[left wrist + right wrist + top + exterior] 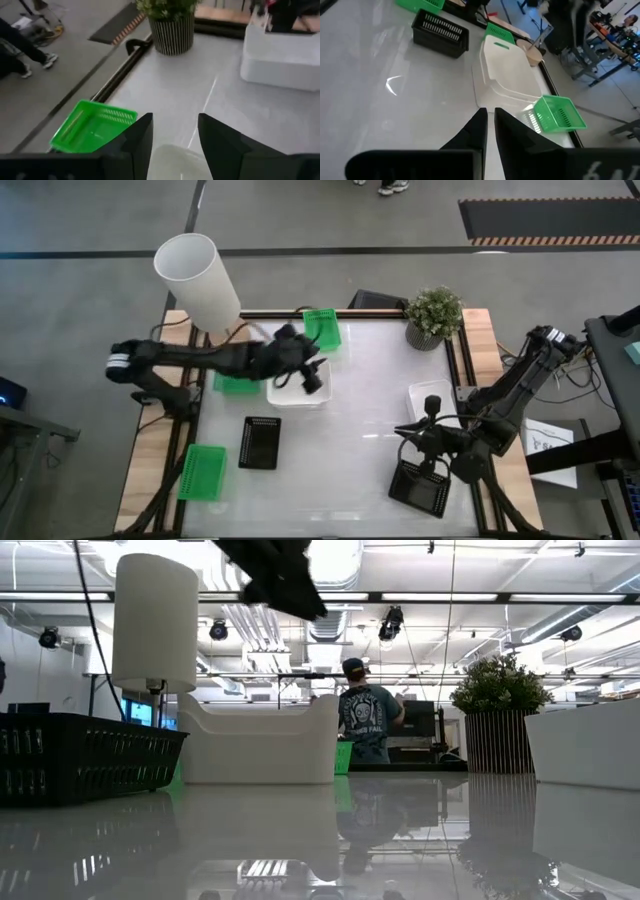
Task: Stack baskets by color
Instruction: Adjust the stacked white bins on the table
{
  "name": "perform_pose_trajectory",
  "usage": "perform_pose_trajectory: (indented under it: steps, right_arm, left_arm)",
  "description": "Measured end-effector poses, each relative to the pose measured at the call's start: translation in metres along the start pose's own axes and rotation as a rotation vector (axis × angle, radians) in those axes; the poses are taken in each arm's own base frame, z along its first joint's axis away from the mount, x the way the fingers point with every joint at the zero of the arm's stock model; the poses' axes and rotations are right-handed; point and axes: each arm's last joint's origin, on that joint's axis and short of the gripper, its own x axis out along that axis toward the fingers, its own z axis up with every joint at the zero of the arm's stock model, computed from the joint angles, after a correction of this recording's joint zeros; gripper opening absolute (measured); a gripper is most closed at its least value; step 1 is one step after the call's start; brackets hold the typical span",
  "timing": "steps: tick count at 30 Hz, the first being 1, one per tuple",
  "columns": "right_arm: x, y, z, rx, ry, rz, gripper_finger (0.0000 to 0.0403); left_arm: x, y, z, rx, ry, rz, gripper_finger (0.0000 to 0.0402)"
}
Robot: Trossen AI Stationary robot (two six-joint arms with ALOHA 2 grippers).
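nothing's sitting in any of the baskets: in the high view a white plastic basket (296,392) sits left of centre with bright green plastic baskets above it (323,328), left of it (236,383) and at lower left (203,472), plus black mesh baskets at lower centre-left (260,442) and lower right (419,486) and another white one (433,399) mid-right. glossy white table (350,460), potted plant (433,315) top right, tall white lampshade (197,280) upper left, person (366,721) standing in the room behind. left gripper (311,378) hovers over the centre-left white basket, fingers apart, holding nothing; right gripper (431,436) is at lower right, fingers nearly together, empty.
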Motion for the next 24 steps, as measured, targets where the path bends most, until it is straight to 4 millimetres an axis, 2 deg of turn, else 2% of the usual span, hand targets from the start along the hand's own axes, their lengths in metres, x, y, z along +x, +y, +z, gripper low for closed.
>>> perform_pose_trajectory:
  steps: [6,10,16,24]
  right_arm:
    - [-0.001,-0.003,-0.01,-0.018,0.005,-0.001,0.0027]
    - [0.001,-0.003,-0.015,-0.028,0.013,-0.001,0.0027]
    - [0.002,-0.001,-0.018,-0.035,0.021,0.004,0.0027]
    - [0.004,0.0,-0.025,-0.04,0.034,0.0,0.0027]
  left_arm:
    - [0.059,0.021,0.019,0.072,0.092,-0.161,0.0141]
    - [0.092,0.037,0.02,0.132,0.172,-0.228,0.0141]
    - [0.127,0.05,0.004,0.351,0.335,-0.248,0.0141]
    - [0.169,0.064,-0.016,0.341,0.393,-0.218,0.0141]
